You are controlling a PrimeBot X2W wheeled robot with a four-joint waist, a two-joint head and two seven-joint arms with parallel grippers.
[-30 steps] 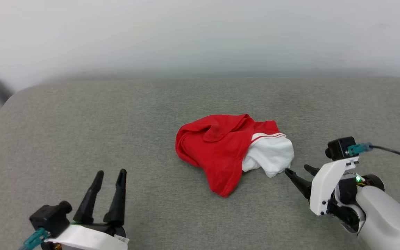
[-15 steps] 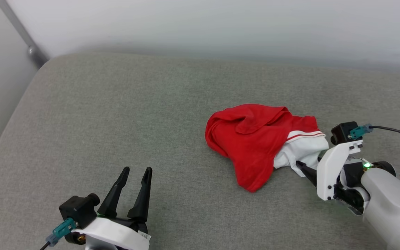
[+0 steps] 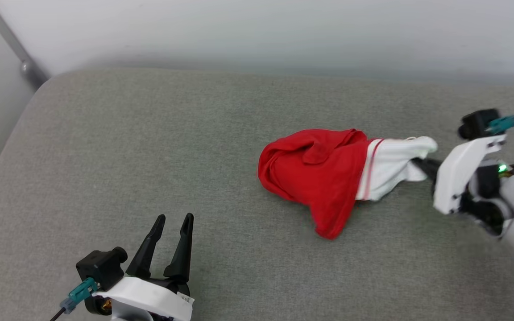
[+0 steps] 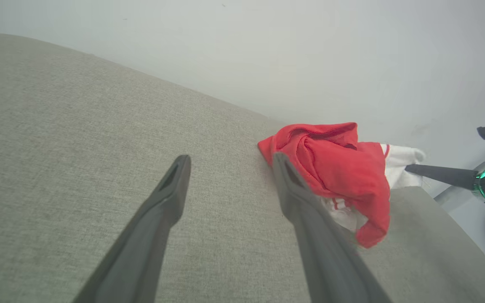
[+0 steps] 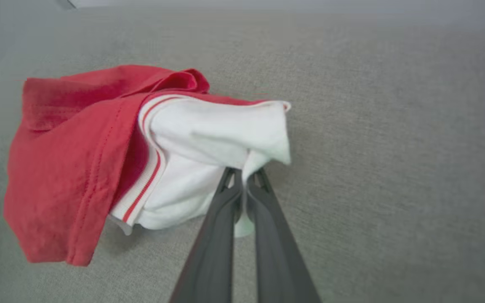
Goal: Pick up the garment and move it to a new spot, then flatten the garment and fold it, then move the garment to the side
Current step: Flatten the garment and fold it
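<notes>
We see the garment [image 3: 315,174] bunched on the grey fabric surface [image 3: 150,147], its red body heaped up and one white sleeve [image 3: 393,167] drawn out sideways from the heap. Our right pincer [image 3: 419,162] is at the outer end of that sleeve. In the right wrist view its two dark fingers are pressed together with a fold of white cloth pinched at their tips. The sleeve runs taut from the red bulk to this pincer, and red-and-white striped trim marks where sleeve meets body. We cannot tell whether the sleeve end is lifted clear of the surface. A pointed red flap trails from the garment's near edge. Our left pincer [image 3: 175,217] is well apart from the garment, on the side away from the sleeve and nearer to us, fingers spread wide with nothing between them. Beyond the garment rises a pale wall [image 3: 257,31].
</notes>
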